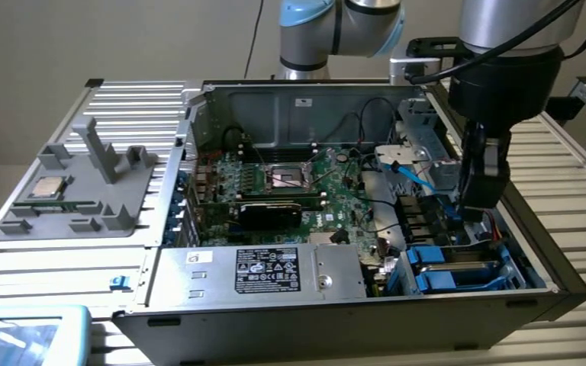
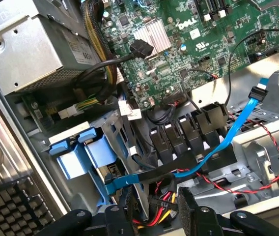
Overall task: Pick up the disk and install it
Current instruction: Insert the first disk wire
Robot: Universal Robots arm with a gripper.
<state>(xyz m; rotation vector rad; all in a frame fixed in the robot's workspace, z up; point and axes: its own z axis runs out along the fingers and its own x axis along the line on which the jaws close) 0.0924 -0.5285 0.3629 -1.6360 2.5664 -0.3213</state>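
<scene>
Blue-bracketed silver-grey metal disk (image 2: pixel 87 156), seemingly slotted into its bay, lies near the empty, wide-spread black gripper (image 2: pixel 157 214); green motherboard (image 2: pixel 179 54) reads "DELL".

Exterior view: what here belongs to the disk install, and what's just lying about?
Job:
- open black metal computer case
- flat disk in blue plastic bracket, slotted in the case's corner
- black robot hand, open, near the disk

Lying about:
- small square silver CPU chip on grey plastic tray
- big silver metal box with black label
- thin blue cable
</scene>
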